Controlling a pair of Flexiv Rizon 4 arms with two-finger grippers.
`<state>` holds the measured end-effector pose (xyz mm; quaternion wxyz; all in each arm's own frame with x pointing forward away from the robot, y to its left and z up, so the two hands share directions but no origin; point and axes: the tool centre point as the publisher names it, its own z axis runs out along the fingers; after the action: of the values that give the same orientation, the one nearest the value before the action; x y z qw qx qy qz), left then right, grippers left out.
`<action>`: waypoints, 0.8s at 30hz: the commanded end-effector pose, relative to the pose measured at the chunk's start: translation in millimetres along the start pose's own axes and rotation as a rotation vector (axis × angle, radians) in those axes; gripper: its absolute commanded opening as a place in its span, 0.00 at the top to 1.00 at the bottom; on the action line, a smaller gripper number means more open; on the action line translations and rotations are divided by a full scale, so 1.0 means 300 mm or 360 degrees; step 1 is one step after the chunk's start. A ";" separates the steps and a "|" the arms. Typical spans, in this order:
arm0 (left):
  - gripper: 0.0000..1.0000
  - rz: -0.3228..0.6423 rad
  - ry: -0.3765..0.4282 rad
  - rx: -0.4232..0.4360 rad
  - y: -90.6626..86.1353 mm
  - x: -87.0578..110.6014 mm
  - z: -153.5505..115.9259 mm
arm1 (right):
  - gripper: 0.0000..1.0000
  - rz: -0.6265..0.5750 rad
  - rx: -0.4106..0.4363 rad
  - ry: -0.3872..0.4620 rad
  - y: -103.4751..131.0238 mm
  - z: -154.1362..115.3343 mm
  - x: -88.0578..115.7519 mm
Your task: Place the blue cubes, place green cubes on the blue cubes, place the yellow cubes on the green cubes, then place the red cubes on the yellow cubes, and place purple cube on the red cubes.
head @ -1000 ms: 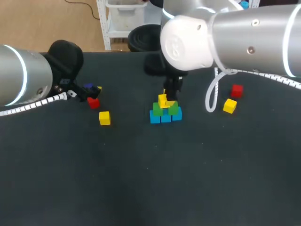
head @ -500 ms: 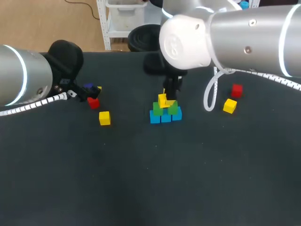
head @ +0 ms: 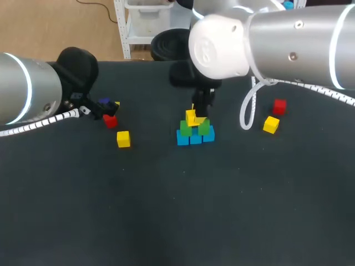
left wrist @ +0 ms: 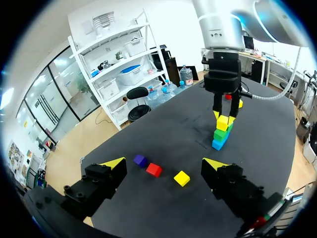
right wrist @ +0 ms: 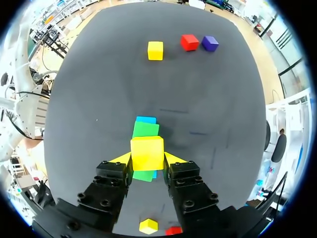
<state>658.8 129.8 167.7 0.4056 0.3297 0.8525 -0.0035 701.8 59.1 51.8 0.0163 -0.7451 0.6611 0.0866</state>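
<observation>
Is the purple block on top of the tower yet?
No, the purple cube sits on the table beside a red cube, away from the stack.

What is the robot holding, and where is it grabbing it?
The jaws of the right arm pinch a yellow cube by two opposite sides, just over the green cubes. The jaws of the left arm are open and hold nothing.

Tbl (head: 166, 210): blue cubes (head: 195, 138), yel cubes (head: 123, 139) x2, red cubes (head: 279, 106) x2, purple cube (left wrist: 140, 160).

Even overhead light on the dark matte table (head: 166, 210); the loose yellow cube (head: 123, 138) at nine o'clock barely casts a shadow, the right arm (head: 219, 47) gleams at one o'clock.
</observation>
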 end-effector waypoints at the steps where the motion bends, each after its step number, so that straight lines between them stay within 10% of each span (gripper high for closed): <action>1: 0.00 -0.0003 -0.0005 -0.0005 -0.002 0.002 0.002 | 1.00 0.0007 0.0018 0.0002 0.009 -0.014 0.008; 24: 0.00 -0.0003 -0.0005 -0.0005 -0.002 0.002 0.002 | 1.00 0.0025 0.0006 0.0031 0.029 0.003 0.023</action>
<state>658.8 129.8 167.7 0.4056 0.3297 0.8525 -0.0035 694.5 52.1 51.8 0.0092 -0.7410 0.6668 0.0785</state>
